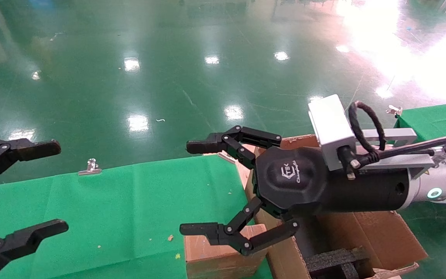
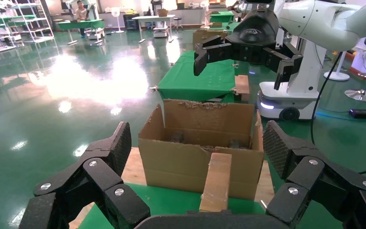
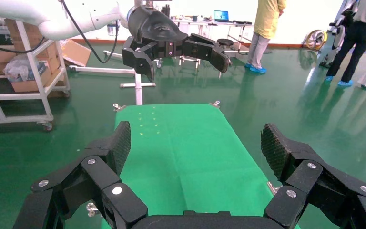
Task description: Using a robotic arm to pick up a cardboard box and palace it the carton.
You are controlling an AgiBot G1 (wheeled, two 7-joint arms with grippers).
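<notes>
While the cardboard box [image 1: 217,254] sits closed on the green-covered table [image 1: 122,209], toward the table's near side, nothing grips it. Its right side is just beside the carton [image 1: 378,236], touching or nearly so; cannot tell which. From the left wrist view the cardboard box [image 2: 216,183] shows a taped seam along its top and stands in front of the carton [image 2: 202,157], against its front wall.

Carton is open, flaps up with torn edges, black foam inserts [image 1: 335,261] inside. It stands off the right end of the table.

Right tool [image 1: 207,190] on the white robotic arm [image 1: 439,182] hovers above the cardboard box and the carton's left flap, fingers spread wide, one pair high, one pair low, empty. Lower fingers [image 1: 215,232] overlap the box top in the head view; contact cannot be told. Silver-grey camera block [image 1: 329,130] and looped black cable [image 1: 366,124] sit on the wrist, teal ring lit.

Left tool [image 1: 33,186] is at the table's left side, well apart from the box, also wide open and empty.

Metal clip [image 1: 90,167] pins the cloth at the table's far edge. Shiny green floor [image 1: 168,69] all round.
</notes>
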